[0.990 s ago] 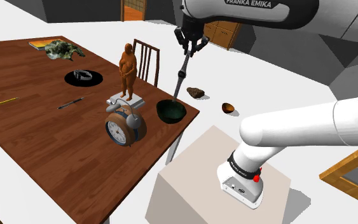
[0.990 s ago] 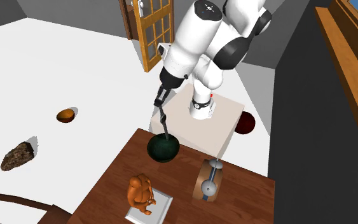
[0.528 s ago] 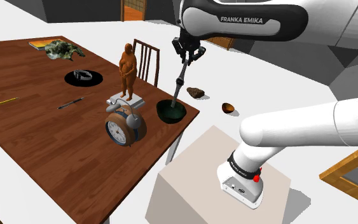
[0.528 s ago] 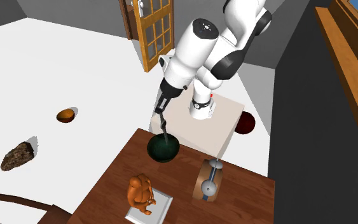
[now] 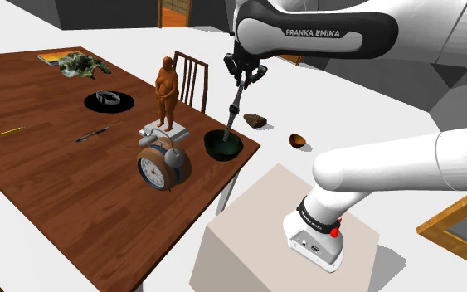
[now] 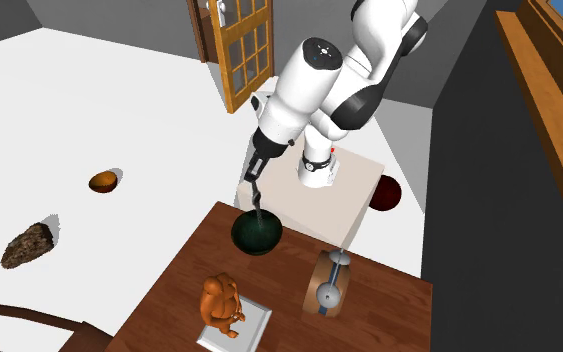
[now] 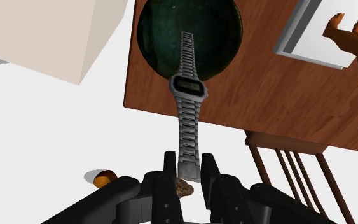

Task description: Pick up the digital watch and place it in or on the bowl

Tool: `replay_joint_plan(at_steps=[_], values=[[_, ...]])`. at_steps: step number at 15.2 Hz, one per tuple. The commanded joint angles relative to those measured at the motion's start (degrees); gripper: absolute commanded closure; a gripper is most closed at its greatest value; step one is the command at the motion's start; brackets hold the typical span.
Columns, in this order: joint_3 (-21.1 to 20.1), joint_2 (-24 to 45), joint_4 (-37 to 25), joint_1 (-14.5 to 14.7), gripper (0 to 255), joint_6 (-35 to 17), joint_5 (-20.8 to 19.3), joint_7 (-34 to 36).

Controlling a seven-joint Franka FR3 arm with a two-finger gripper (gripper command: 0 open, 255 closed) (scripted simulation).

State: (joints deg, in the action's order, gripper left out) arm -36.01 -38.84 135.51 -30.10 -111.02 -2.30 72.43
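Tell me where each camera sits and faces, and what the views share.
Shoulder view: beside and behind the stand, looking down over the brown table; shows stand and white arm.
Second exterior view: high across the table, facing the arm; shows arm and stand.
Wrist view: at the wrist, looking down along the claw; shows its black fingers.
All share the grey watch hanging from the claw over the dark green bowl.

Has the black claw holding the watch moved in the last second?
Yes. The end effector has sunk slightly toward the dark bowl, the held watch hanging over it.
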Motion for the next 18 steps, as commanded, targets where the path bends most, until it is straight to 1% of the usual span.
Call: replay_joint_plan(at_steps=[1, 2, 7, 11, 18], values=[[0.00, 0.00, 0.00, 0.00, 255, 0.00, 0.00, 0.00], [0.00, 0.00, 0.00, 0.00, 0, 0.00, 0.00, 0.00], [0.00, 0.00, 0.00, 0.00, 0, 0.00, 0.00, 0.00], [0.14, -0.80, -6.61, 0.48, 0, 7.43, 0.40, -0.26], [0.14, -0.80, -6.61, 0.48, 0, 7.43, 0.40, -0.26]])
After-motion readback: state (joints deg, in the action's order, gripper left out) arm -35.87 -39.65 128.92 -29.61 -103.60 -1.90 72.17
